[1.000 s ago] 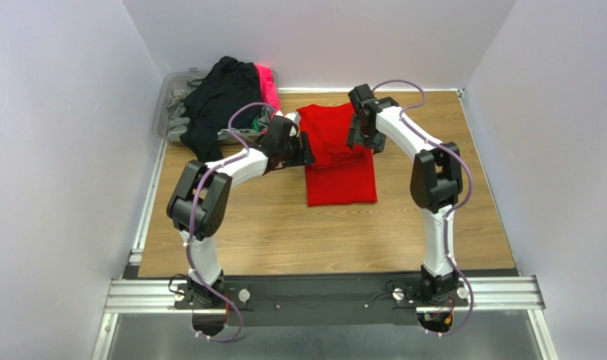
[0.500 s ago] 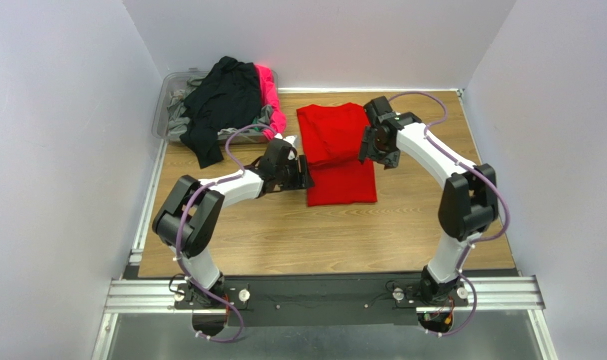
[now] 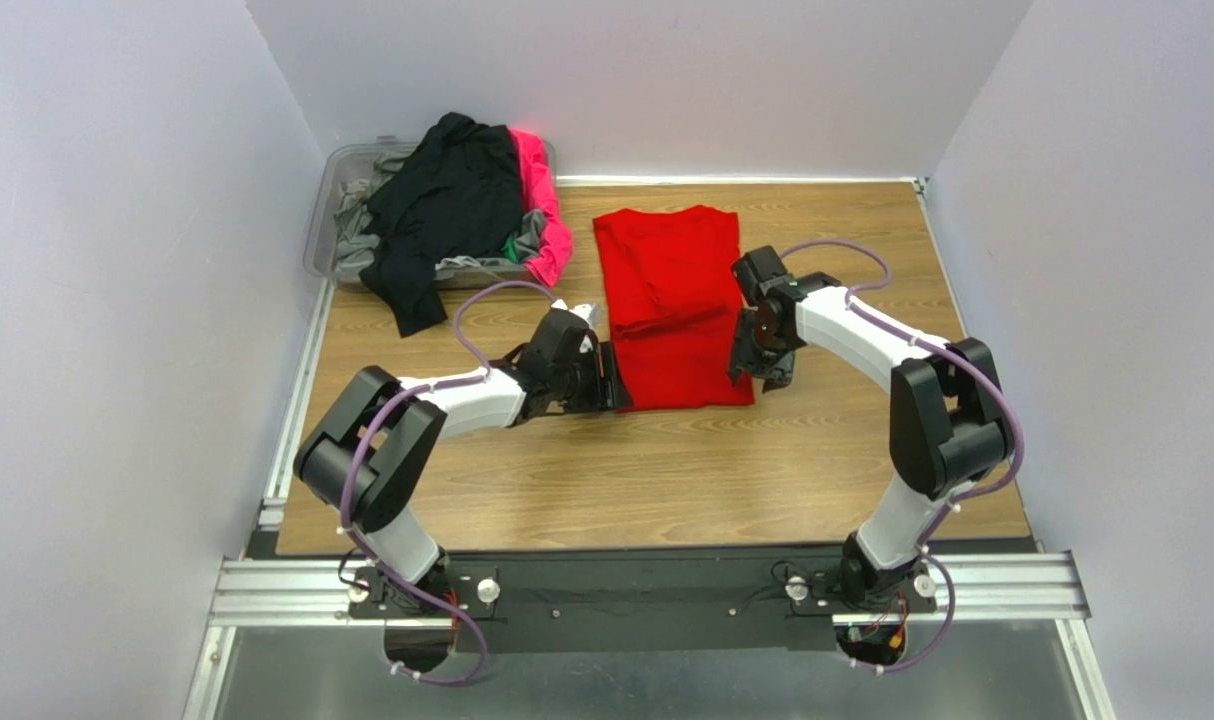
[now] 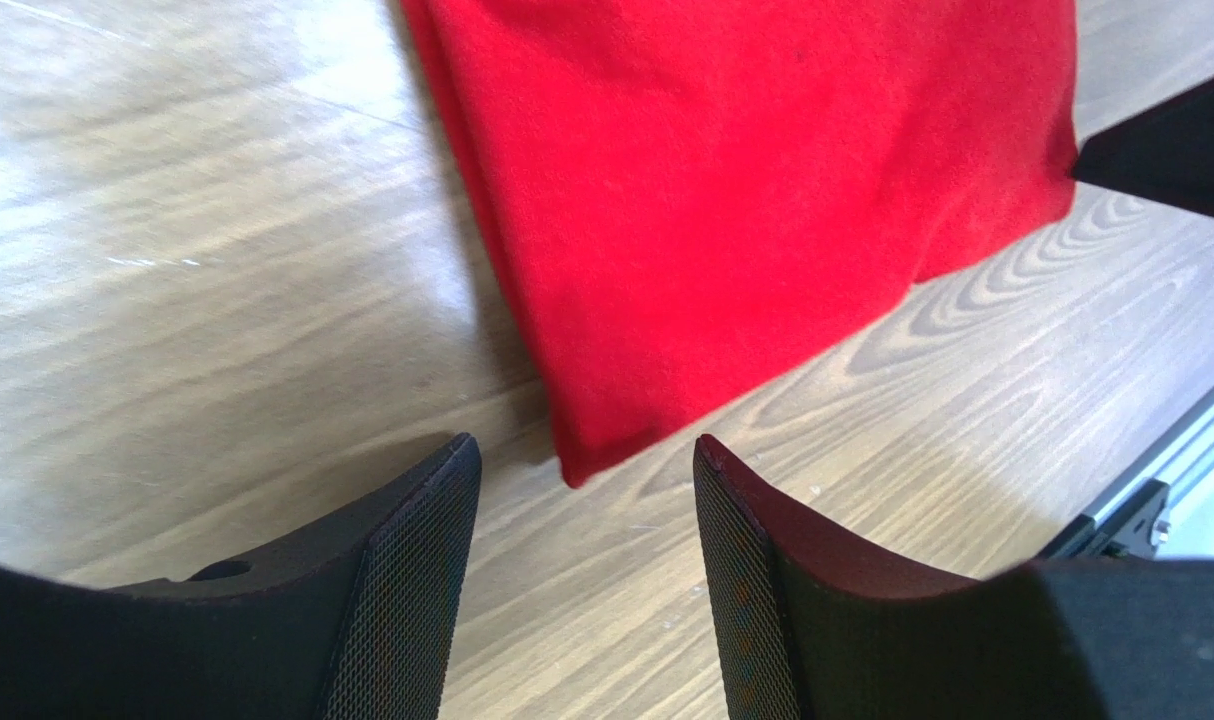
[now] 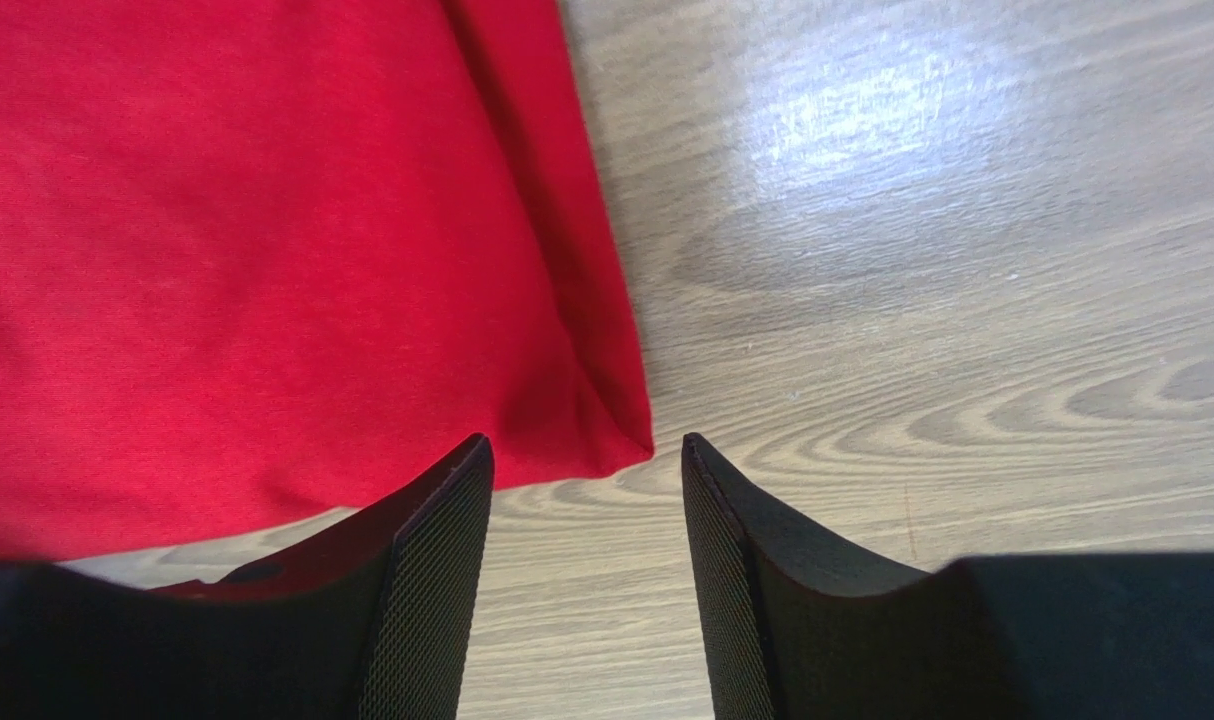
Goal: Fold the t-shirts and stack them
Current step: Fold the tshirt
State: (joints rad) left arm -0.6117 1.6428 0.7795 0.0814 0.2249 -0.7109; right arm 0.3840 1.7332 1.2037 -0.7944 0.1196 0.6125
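At the near edge, the two arms rise from their bases and reach inward over the wooden tabletop [image 3: 643, 465]. The left tool [image 4: 583, 450] sits low at the near left corner of the red t-shirt [image 3: 673, 308]. Its two black fingers are spread, and the pointed corner of the cloth lies just ahead of the gap between them, not pinched. The right tool [image 5: 583, 443] is at the near right corner of the same shirt, also low over the wood. Its fingers are also spread, and the cloth corner lies right at their tips without being clamped. The red t-shirt lies flat in the middle of the tabletop, folded into a long strip running from near to far, with a further layer of cloth lying over its far part. Farther back, at the far left corner, a clear plastic bin [image 3: 332, 195] holds a loose heap of shirts. A black t-shirt [image 3: 440, 195] is draped over the top and spills over the bin's near rim onto the wood. A hot pink t-shirt [image 3: 538, 195] hangs at the right side, and grey cloth [image 3: 355, 240] shows on the left.
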